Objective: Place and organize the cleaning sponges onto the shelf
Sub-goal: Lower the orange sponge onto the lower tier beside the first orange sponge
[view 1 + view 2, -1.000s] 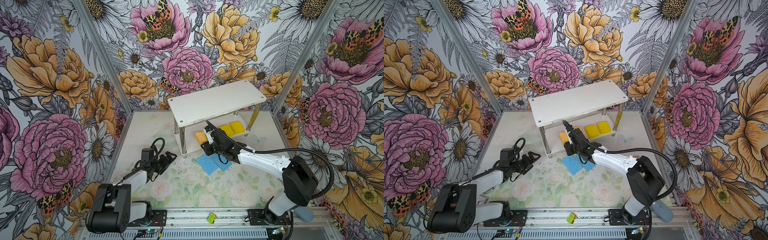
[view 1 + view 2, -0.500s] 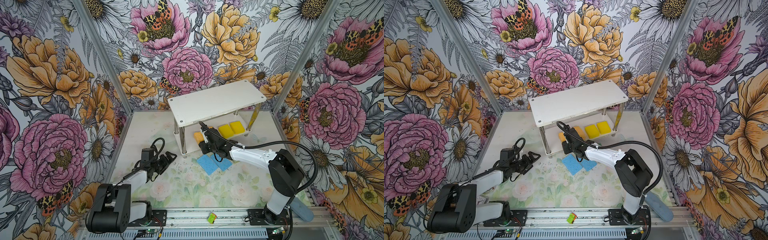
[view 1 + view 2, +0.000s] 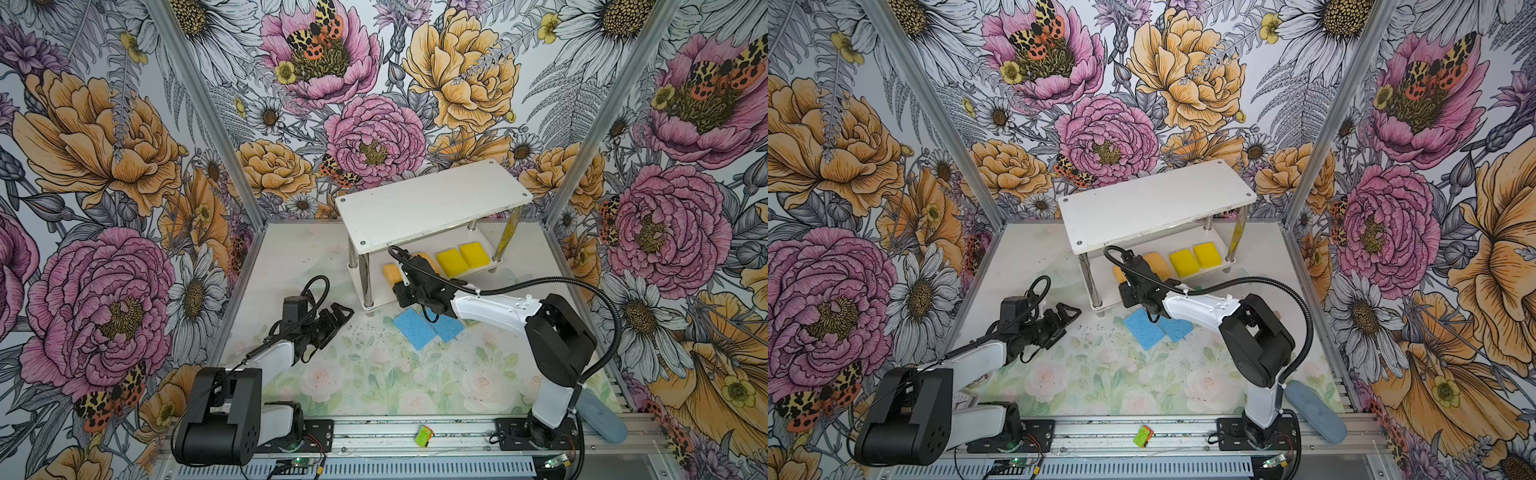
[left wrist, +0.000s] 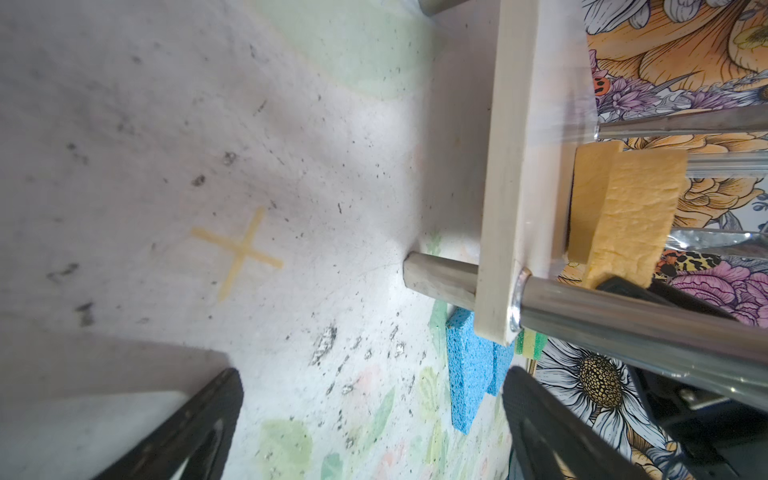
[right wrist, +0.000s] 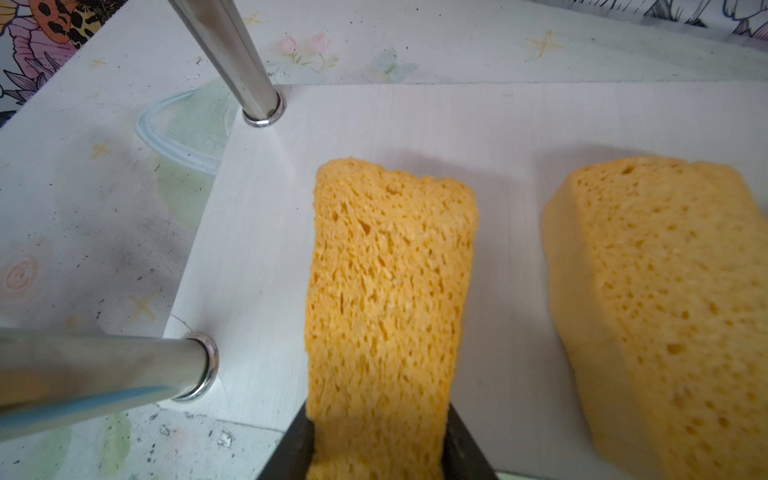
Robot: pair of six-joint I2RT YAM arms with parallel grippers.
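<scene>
Right arm [image 3: 494,309] reaching low into the shelf [image 3: 432,208], the right gripper [image 5: 376,449] pinches an orange sponge [image 5: 386,270], long axis pointing straight out across the lower board [image 5: 519,124].

Robot lab cell; floral printed walls [image 3: 104,145]; aluminium post [image 3: 212,124]; arm [image 3: 494,309] bolted to rail [image 3: 415,426]

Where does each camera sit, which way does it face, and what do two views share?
A top view: high in front, looking down and back; open left gripper, right arm, shelf.
A top view: beside it, same aim; left arm, blue sponges.
Left wrist: low, facing the shelf's end; its own fingers.
Right wrist: over the lower board; right gripper shut on orange-yellow sponge.
Shared: both wrist views show that sponge.
</scene>
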